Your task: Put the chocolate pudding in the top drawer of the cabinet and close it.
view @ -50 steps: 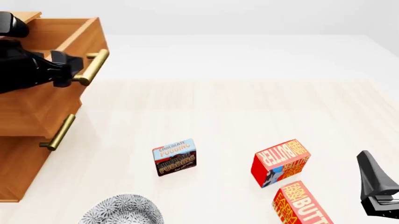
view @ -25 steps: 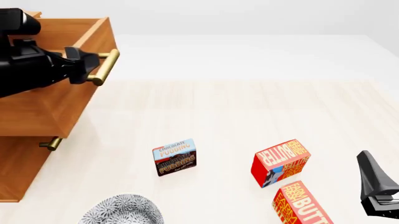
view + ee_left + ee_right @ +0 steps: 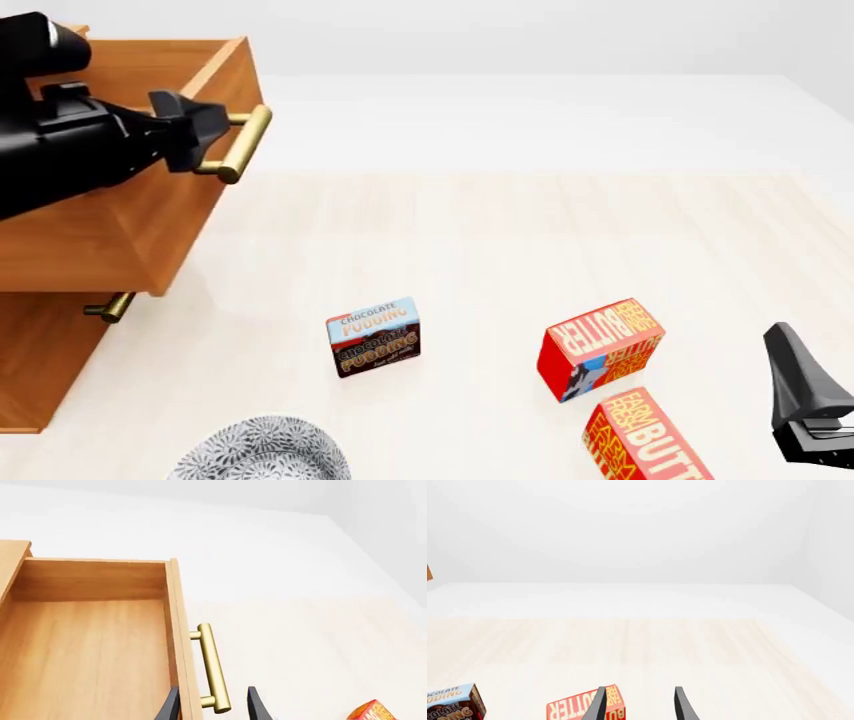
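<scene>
My left gripper straddles the top drawer handle, right gripper open, idle; chocolate pudding on table; overpulling risks unseating the drawer.

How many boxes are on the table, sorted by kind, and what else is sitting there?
Chocolate pudding box: 1
Butter boxes: 2
Patterned bowl, partly cut off by the picture's edge: 1
Wooden cabinet, top drawer pulled out: 1
Total: 5
</scene>
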Tool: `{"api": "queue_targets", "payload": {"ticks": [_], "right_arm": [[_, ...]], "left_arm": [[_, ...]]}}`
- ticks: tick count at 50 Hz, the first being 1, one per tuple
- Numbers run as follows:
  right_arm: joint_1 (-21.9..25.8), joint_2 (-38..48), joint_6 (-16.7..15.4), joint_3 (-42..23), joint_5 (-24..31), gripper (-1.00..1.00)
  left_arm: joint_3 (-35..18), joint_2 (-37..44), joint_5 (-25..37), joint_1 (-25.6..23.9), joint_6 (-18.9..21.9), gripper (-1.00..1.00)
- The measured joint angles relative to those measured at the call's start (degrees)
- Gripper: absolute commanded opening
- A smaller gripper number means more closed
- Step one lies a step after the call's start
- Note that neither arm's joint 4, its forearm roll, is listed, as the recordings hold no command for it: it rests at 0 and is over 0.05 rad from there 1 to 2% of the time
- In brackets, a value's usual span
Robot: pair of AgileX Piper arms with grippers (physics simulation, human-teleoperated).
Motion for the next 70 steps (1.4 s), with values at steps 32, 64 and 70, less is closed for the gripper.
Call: {"api": "queue_targets", "payload": {"ticks": [32,64,70], "right_arm": [[0.0,0.0,0.0,0.0,0.0,1.00],[0.0,-0.1,0.0,0.0,0.1,1.00],[0.0,-0.1,0.0,0.0,0.1,1.00]], "left_arm": [[0.2,1.4,-3.3,-4.1,-4.2,1.00],[-5.6,4.1,8.4,-5.4,1.0,1.00],[-6.9,4.7,10.9,-5.4,3.1,1.00]]}}
